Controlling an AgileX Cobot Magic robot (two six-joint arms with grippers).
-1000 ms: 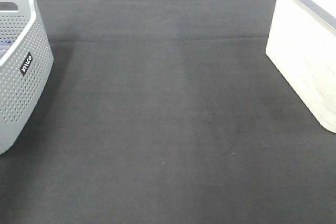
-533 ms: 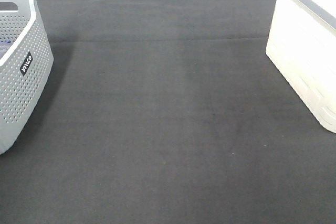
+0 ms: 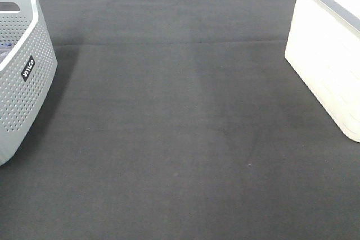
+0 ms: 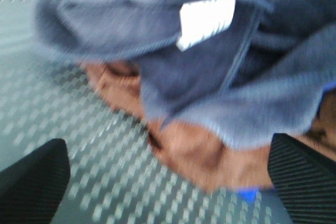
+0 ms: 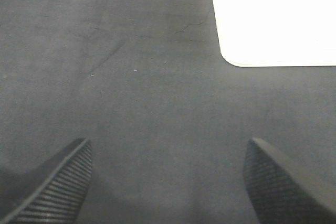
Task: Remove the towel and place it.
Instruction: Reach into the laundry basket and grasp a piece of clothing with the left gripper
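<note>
The towel (image 4: 210,72) is a crumpled grey-lavender cloth with a stitched edge and a small white tag (image 4: 206,20). It lies on an orange-brown cloth (image 4: 199,156) inside the perforated grey basket (image 4: 63,124). My left gripper (image 4: 168,182) hangs open just over the pile, its two black fingers apart on either side of it, nothing between them. My right gripper (image 5: 168,182) is open above bare dark mat, empty. Neither gripper shows in the exterior high view, and the towel is hidden there.
The grey perforated basket (image 3: 22,71) stands at the left edge of the dark mat (image 3: 180,127). A white bin (image 3: 332,54) stands at the right; its corner (image 5: 273,19) shows in the right wrist view. A seam crosses the mat toward the back.
</note>
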